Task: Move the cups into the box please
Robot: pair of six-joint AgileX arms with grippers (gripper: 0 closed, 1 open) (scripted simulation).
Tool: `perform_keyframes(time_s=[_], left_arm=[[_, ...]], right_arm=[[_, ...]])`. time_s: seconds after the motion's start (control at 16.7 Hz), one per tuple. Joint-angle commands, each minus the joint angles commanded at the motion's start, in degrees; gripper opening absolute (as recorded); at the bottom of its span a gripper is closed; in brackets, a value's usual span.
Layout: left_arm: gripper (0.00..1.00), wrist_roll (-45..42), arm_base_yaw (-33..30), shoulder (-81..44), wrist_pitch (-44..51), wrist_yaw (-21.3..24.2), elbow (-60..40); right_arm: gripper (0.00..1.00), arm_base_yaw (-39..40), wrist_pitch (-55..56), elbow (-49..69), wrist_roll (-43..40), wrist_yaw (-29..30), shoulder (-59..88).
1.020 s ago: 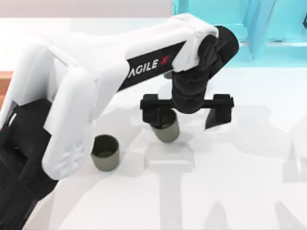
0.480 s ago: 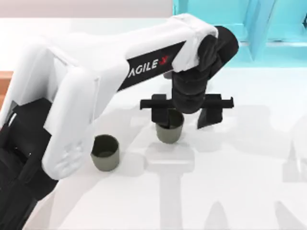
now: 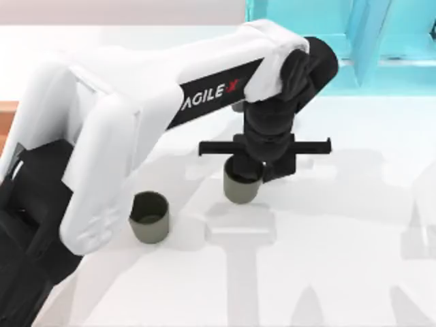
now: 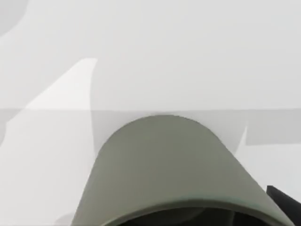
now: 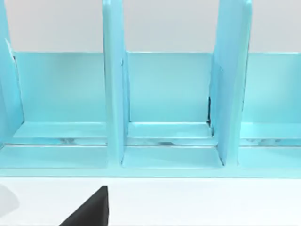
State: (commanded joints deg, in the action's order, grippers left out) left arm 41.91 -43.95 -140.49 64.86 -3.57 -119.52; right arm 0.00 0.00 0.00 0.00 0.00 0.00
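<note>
Your big white table (image 3: 340,259) fills the top view, and the cyan frame (image 3: 381,41) stands at its far right corner. A small strip of the orange-brown box (image 3: 7,116) peeks out at the left edge, so the cups must go left from here. Your left arm reaches out over the middle, and your left gripper (image 3: 253,165) hangs right over one cup (image 3: 242,187). Its fingers are pulled in tight on that cup's rim, so it looks like you have it. The cup stands upright on the table. The other cup (image 3: 148,216) stands alone, closer to the box. Both cups are small, round, dull grey-green, with no handles. The right gripper (image 5: 87,209) sits parked facing the frame; you cannot tell how it stands.
</note>
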Motion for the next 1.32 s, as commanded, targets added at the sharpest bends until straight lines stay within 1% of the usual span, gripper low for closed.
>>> perform_keyframes(time_s=[0.48, 0.66, 0.9, 1.02, 1.32], left_arm=[[0.00, -0.2, -0.1, 0.2, 0.2, 0.0, 0.1], [0.00, -2.7, 2.1, 4.2, 2.5, 0.1, 2.4], [0.00, -7.5, 7.3, 14.4, 7.1, 0.3, 6.4], [0.00, -9.4, 9.3, 17.6, 8.9, 0.5, 7.9], [0.00, -9.9, 9.6, 18.2, 9.4, 0.5, 8.0]], right_arm=[[1.00, 0.0, 0.0, 0.0, 0.0, 0.0, 0.0], [1.00, 0.0, 0.0, 0.0, 0.0, 0.0, 0.0], [1.00, 0.0, 0.0, 0.0, 0.0, 0.0, 0.0], [1.00, 0.0, 0.0, 0.0, 0.0, 0.0, 0.0], [1.00, 0.0, 0.0, 0.0, 0.0, 0.0, 0.0]])
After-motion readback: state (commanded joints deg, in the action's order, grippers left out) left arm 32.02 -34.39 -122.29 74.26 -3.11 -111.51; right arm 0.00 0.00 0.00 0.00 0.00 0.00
